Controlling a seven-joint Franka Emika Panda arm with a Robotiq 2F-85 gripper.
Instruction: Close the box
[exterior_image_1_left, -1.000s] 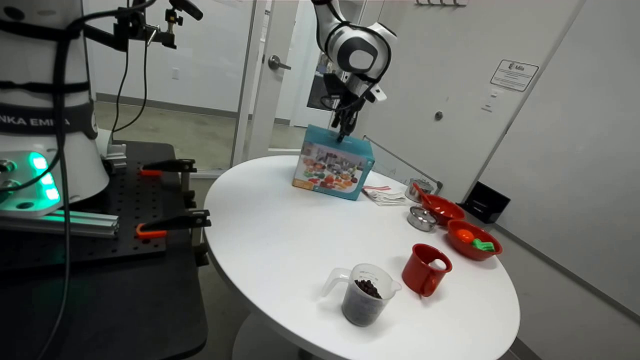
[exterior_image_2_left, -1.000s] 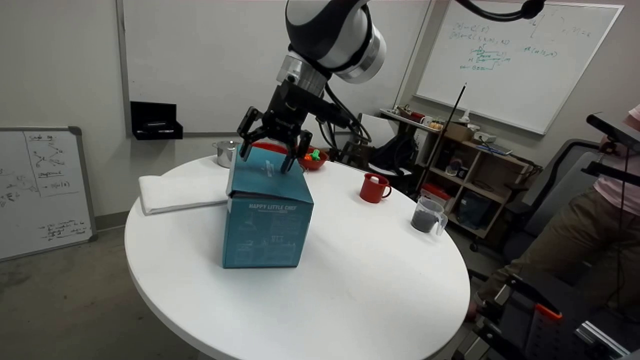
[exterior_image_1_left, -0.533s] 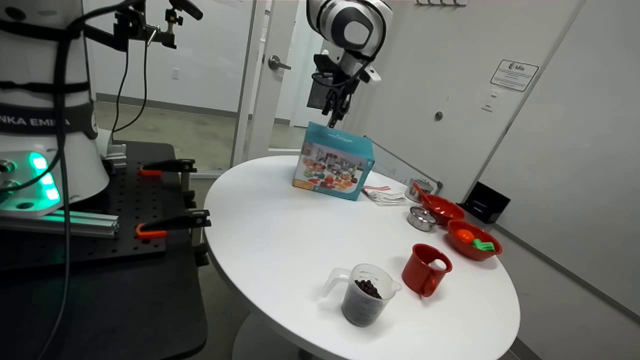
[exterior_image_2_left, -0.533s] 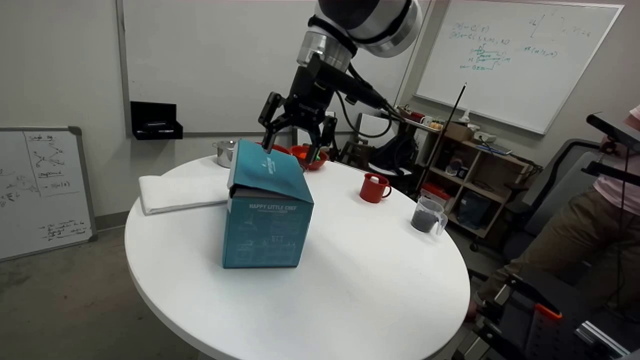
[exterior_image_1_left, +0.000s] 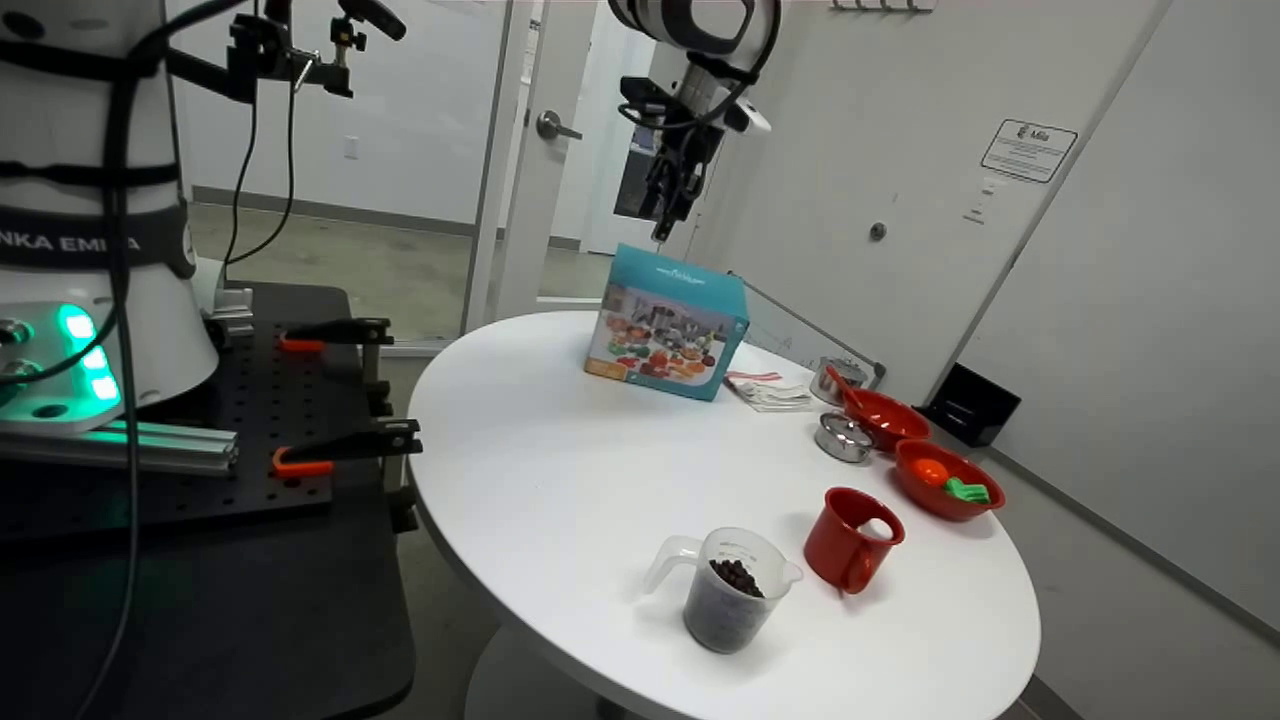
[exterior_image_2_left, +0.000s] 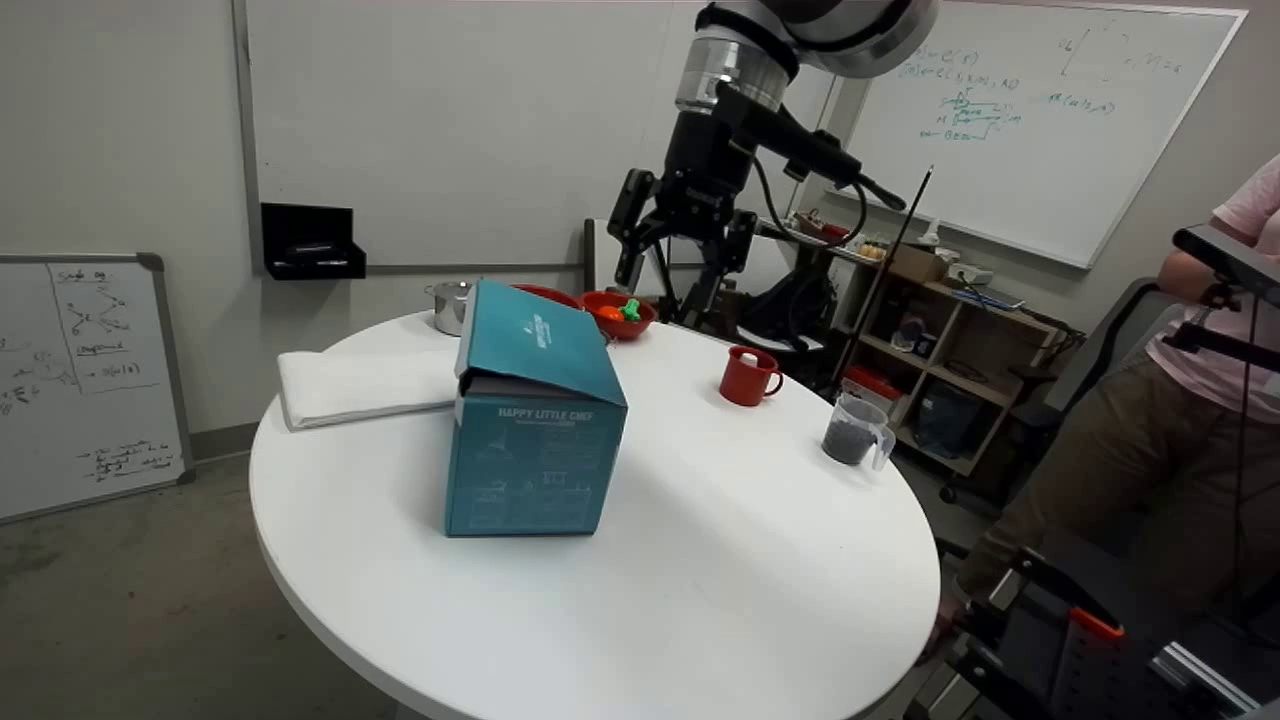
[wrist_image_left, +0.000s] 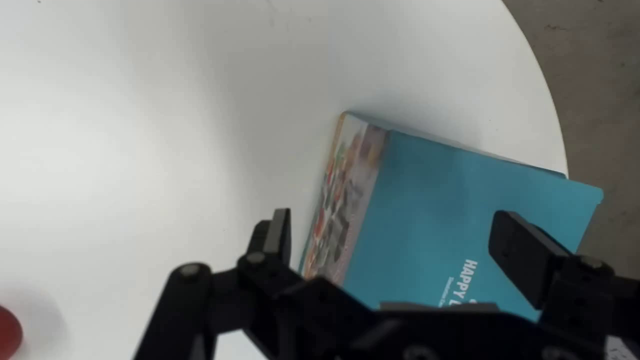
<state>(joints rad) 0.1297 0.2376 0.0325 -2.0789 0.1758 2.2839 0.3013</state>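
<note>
The teal-blue box stands upright on the table in both exterior views, with printed food pictures on one side. Its lid lies over the top, but one edge is slightly raised. A narrow gap shows under that edge in an exterior view. In the wrist view the box is seen from above, its lid jutting past the far side. My gripper is open and empty in both exterior views, above and apart from the box. Its spread fingers show in the wrist view.
The round white table holds a white folded cloth, a red cup, a measuring cup of dark beads, red bowls and steel pots. A person is at one side.
My gripper has lifted off the lid and moved up and away from the box, staying open. The lid edge has risen a little, showing a gap. The person has moved.
</note>
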